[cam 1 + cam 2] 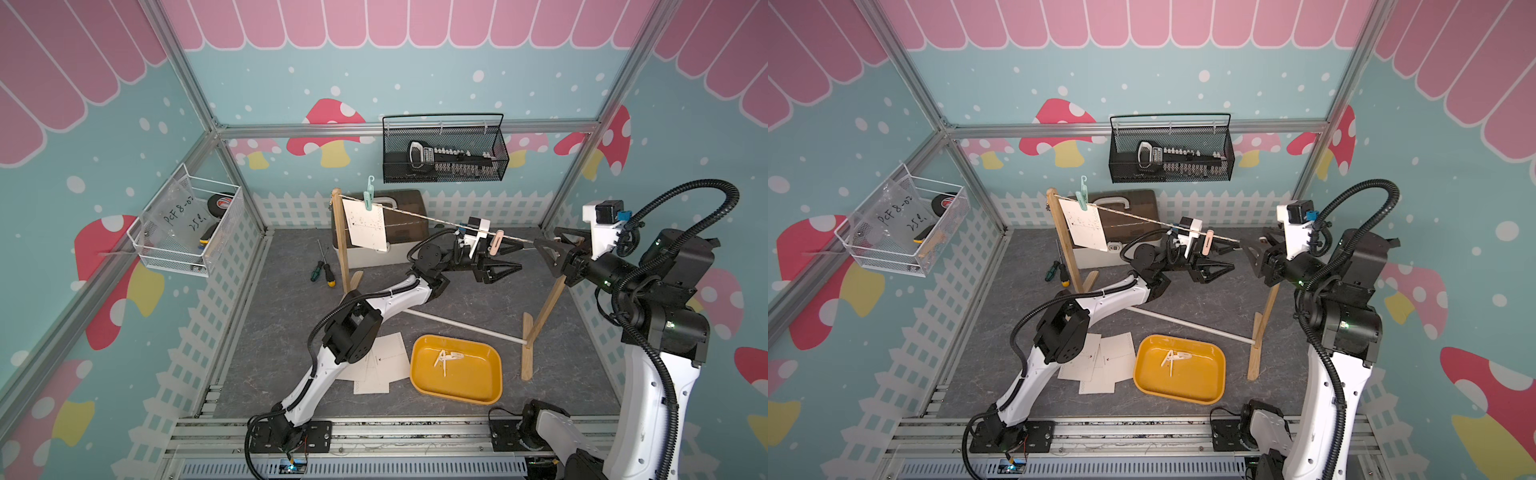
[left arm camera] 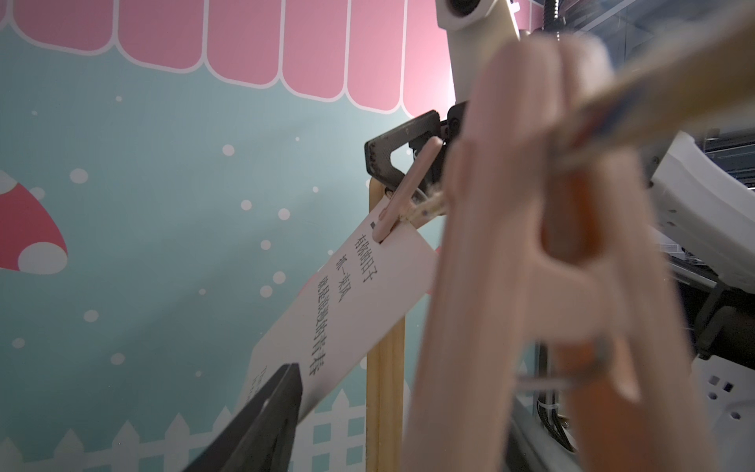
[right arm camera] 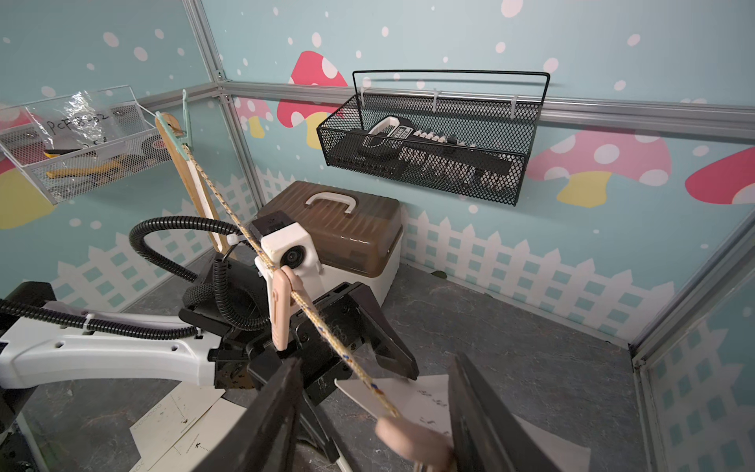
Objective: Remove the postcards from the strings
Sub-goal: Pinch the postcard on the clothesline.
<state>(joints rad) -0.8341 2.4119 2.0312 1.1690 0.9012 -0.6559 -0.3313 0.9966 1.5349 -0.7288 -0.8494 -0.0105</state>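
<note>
Loosely, white plastic clothespins (image 1: 446,358) lie in the yellow oblong tray (image 1: 471,376); a clear bag (image 1: 174,220) reads "PCF 8-02". Left gripper (image 1: 518,255), right gripper (image 1: 547,246) — both spread.

Grey floor (image 1: 282,332) — postcards (image 1: 395,357), yellow tray (image 1: 469,382), screwdrivers (image 1: 322,272)

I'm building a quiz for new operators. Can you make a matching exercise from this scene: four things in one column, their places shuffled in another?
Things:
1. mint-green plastic clothespin
2. white plastic clothespins
3. loose cream paper postcards
4. black tape roll

Places:
A. in the yellow plastic tray
B. flat on the grey tabletop
C. on the beige twine string, pinning a hanging postcard
D. in the white wire basket

Pairs: 1-C, 2-A, 3-B, 4-D.
</note>
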